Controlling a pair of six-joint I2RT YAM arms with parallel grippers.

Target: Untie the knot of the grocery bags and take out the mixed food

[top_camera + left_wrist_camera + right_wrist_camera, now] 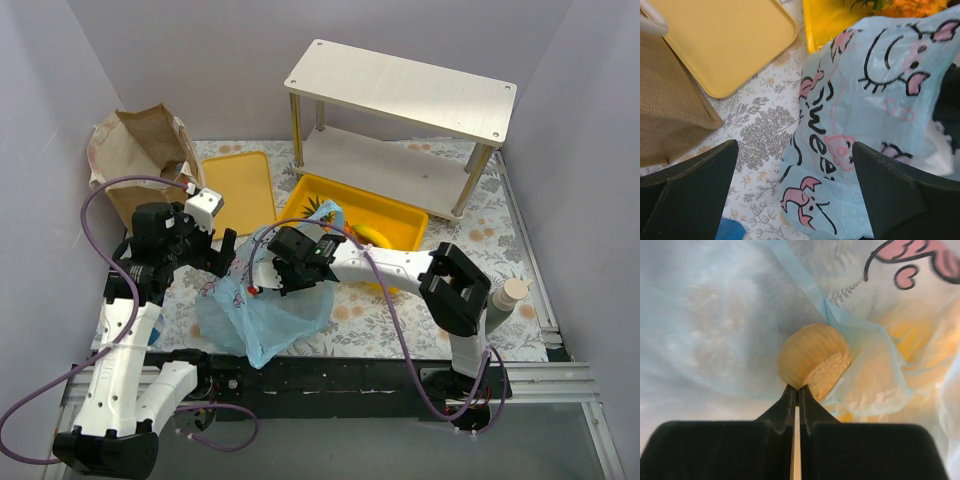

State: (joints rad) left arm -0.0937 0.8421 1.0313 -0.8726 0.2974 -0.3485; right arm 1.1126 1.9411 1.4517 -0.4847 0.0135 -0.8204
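Note:
The light-blue plastic bag (262, 312) with cartoon prints lies on the floral tablecloth near the front. My left gripper (226, 256) is open at its left side; in the left wrist view the bag (875, 100) fills the right part of the gap between my fingers (795, 192). My right gripper (283, 272) is pushed into the bag's top. In the right wrist view it (796, 389) is shut on the edge of a pale doughnut (812, 360) inside the bag (715, 315). The brown paper bag (140, 160) stands at the back left.
A flat yellow tray (240, 190) lies behind the left gripper. A yellow bin (400, 215) holds a banana (372, 236) and a pineapple (325, 215). A wooden shelf (400, 90) stands at the back right. A capped bottle (510, 295) stands by the right arm.

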